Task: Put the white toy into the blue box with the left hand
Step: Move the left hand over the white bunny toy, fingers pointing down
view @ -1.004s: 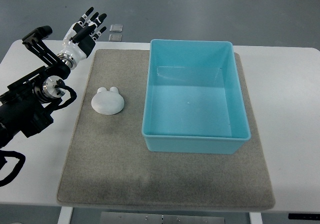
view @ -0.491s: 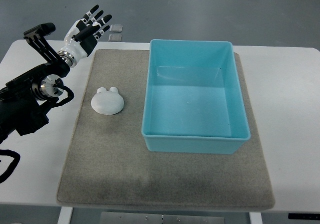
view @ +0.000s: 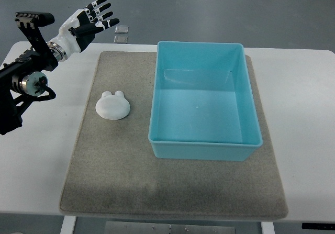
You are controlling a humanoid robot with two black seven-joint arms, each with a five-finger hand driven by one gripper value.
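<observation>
A: Biggest first? The tabletop (view: 306, 113) carries a grey mat (view: 120, 160), with the blue box (view: 204, 145) well right of the left robot hand (view: 90, 20).

B: And the white toy (view: 112, 106) lies on the mat below that hand, well apart; its fingers are spread, holding nothing.

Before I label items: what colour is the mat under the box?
Grey-beige mat, top view.
</observation>
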